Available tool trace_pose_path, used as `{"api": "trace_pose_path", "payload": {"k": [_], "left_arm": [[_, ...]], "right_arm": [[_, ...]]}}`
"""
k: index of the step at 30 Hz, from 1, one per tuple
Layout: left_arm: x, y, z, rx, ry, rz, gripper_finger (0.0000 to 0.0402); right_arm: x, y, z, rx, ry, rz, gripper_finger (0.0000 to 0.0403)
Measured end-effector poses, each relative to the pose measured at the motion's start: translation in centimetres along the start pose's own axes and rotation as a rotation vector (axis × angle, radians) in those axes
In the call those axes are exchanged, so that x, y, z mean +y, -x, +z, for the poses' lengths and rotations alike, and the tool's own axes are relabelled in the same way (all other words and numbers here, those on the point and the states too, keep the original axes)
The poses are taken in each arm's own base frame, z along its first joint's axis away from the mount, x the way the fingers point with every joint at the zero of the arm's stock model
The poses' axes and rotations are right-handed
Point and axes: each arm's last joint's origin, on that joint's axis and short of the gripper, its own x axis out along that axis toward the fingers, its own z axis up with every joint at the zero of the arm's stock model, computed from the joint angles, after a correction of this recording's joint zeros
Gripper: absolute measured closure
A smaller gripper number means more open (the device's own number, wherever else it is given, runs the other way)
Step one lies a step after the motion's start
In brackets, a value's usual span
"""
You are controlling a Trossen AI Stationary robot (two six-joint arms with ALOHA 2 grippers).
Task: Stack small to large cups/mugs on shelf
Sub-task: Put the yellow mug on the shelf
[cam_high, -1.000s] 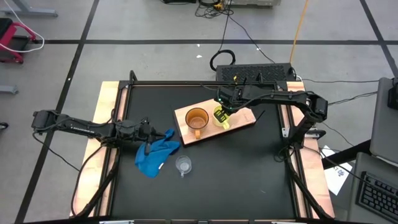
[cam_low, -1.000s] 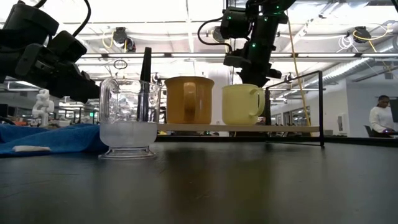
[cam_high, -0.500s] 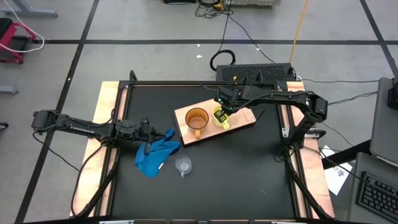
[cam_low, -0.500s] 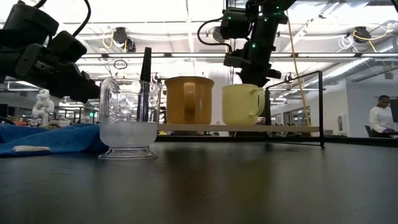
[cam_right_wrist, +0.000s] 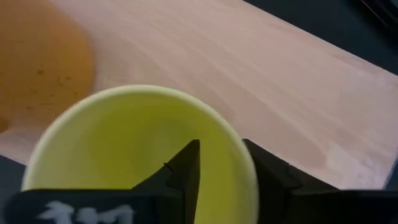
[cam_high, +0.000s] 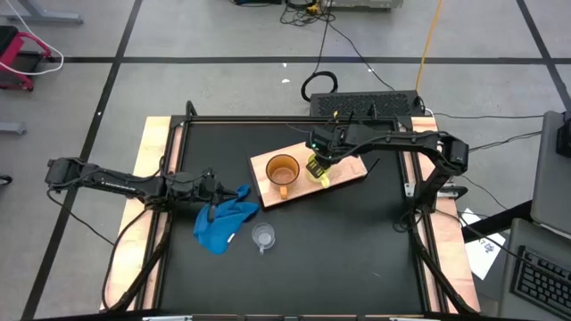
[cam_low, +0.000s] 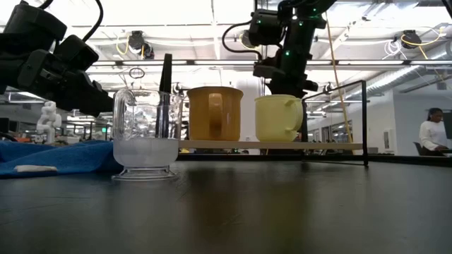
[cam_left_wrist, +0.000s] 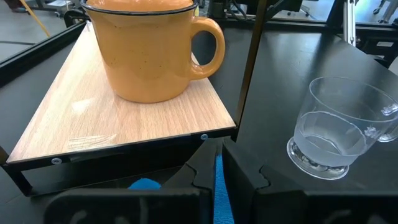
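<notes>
pale-grained wood shelf (cam_left_wrist: pixel 118 118), glossy orange mug (cam_left_wrist: pixel 149 53), clear plastic cup (cam_left_wrist: pixel 339 127)

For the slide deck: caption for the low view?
Right gripper at yellow mug beside orange mug on shelf; clear cup waits.

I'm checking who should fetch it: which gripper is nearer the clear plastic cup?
Left. The left gripper rests by the blue cloth, a short way from the clear plastic cup; the right gripper straddles the yellow mug rim on the shelf.

No legible text, label, brand, number or sign anywhere in view; the white marks low on the right wrist camera's own housing are too blurred to read.
</notes>
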Motion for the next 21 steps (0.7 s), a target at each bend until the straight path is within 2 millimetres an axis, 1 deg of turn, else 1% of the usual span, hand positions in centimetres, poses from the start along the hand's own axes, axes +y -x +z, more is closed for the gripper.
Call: {"api": "trace_pose_path", "payload": {"k": [4,21], "left_arm": [[0.0,0.0,0.0,0.0,0.001,0.0,0.0371],[-0.02,0.0,-0.01,0.001,0.005,-0.001,0.0371]], "right_arm": [[0.21,0.07,0.04,-0.011,0.004,0.008,0.0292],[0.32,0.2,0.13,-0.012,0.003,0.037,0.0291]]}}
